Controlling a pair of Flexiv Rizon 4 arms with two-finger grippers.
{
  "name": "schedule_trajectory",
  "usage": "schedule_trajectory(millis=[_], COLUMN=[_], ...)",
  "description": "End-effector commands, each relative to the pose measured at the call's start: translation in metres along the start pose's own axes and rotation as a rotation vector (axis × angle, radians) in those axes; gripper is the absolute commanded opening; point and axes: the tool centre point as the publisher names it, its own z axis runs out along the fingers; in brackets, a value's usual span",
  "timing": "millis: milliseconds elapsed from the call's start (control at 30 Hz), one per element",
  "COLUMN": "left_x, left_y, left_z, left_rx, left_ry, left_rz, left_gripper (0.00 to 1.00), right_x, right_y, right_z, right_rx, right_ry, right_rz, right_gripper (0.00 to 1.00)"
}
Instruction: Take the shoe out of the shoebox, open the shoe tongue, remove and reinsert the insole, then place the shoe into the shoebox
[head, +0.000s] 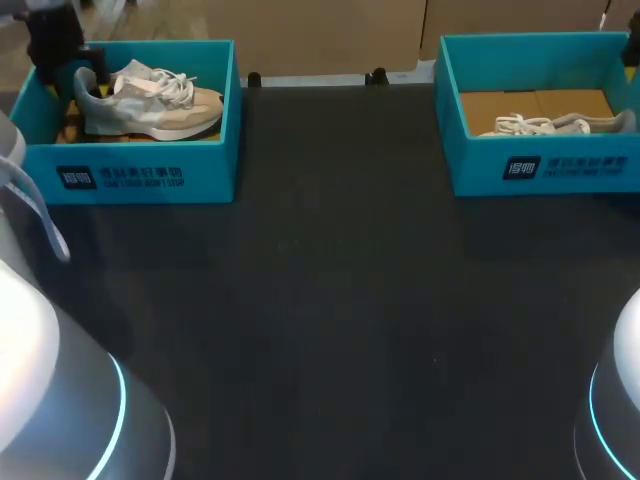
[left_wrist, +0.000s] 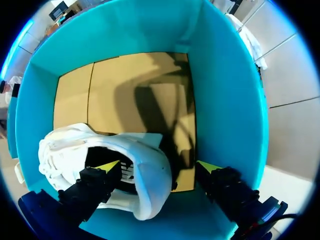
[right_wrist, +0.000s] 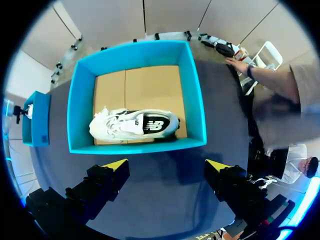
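Observation:
A white and beige sneaker (head: 150, 100) stands in the teal shoebox (head: 140, 170) at the far left. My left gripper (left_wrist: 159, 167) is open down at the shoe's heel: one finger (left_wrist: 107, 167) is inside the shoe's (left_wrist: 65, 145) opening, the other outside the heel by the box wall (left_wrist: 225, 100). In the head view the left gripper (head: 80, 72) shows at the box's left end. A second white sneaker (right_wrist: 132, 123) lies on its side in the right teal shoebox (right_wrist: 195, 100). My right gripper (right_wrist: 167, 164) hangs open above the bare table, short of that box.
The right shoebox (head: 540, 170) with its shoe (head: 540, 125) is at the far right; dark table mat (head: 330, 300) lies between the boxes. A person's arm (right_wrist: 270, 80) reaches to the table's corner beside the right box.

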Motion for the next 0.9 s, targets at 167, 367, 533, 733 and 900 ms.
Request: schedule_trajectory(millis=[167,367,533,733,900], left_x=[0.003,0.005,0.007,0.010,0.011], left_y=[0.016,0.018,0.019,0.020,0.021], left_z=[0.016,0.022,0.024,0.026,0.029], left_rx=[0.042,0.055,0.063,0.070,0.077], left_ry=[0.011,0.012,0.014,0.013,0.015], left_rz=[-0.026,-0.035,-0.042,-0.050,-0.058], left_gripper=[0.87,0.85,0.85,0.82,0.82], right_x=[0.000,0.000,0.000,0.000,0.000], right_y=[-0.001,-0.001,-0.001,-0.001,-0.001], right_z=[0.000,0.000,0.000,0.000,0.000], right_rx=[-0.002,-0.002,-0.002,-0.002,-0.002], right_ry=[-0.001,-0.001,-0.001,-0.001,-0.001], right_rz=[0.001,0.001,0.001,0.001,0.001], right_gripper=[1.00,1.00,1.00,1.00,1.00])
